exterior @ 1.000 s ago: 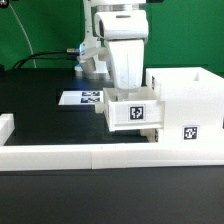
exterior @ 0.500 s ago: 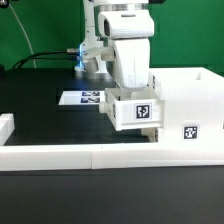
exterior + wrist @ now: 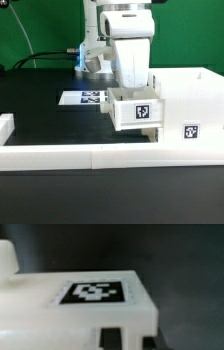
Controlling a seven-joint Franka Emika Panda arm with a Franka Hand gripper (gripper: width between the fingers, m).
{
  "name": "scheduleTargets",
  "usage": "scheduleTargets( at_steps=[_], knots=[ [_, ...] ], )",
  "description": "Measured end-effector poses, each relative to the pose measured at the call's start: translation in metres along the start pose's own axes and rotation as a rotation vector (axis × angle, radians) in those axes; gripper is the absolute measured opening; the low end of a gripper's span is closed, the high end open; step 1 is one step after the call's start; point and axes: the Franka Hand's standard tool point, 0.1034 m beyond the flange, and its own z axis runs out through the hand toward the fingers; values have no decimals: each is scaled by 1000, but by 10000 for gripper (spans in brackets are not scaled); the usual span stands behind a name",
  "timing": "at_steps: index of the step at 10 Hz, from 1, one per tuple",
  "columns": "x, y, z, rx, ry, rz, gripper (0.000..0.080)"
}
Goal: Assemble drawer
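My gripper (image 3: 129, 92) reaches down into a small white tray (image 3: 136, 112) with a black-and-white tag on its front and is shut on its wall. It holds the tray slightly tilted, just above the table, against the open side of the tall white box casing (image 3: 190, 95) at the exterior view's right. In the wrist view a white part fills the lower left of the picture with its tag (image 3: 93, 291) on top. The two dark fingertips (image 3: 112, 338) stand close together at its edge, with my gripper (image 3: 131, 340) closed on the wall. A second tray sits in the casing, below the held one.
The marker board (image 3: 82, 98) lies flat on the black table behind the tray. A long low white border rail (image 3: 60, 154) runs along the front, with a short piece (image 3: 5, 127) at the exterior view's left. Cables and the arm's base stand at the back.
The gripper and the held tray have shifted a little toward the exterior view's right, closer to the casing. In the last half second they hardly move.
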Motion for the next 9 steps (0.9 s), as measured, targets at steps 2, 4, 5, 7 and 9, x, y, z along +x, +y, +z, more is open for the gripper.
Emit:
scheduleTargets(
  at_steps=[2, 4, 5, 7, 9],
  knots=[
    [2, -1, 0, 2, 0, 28, 42],
    [3, -2, 1, -1, 2, 46, 42],
    [3, -2, 1, -2, 2, 46, 42],
    [3, -2, 1, 0, 2, 46, 42],
    [3, -2, 1, 3, 1, 39, 42]
  ],
)
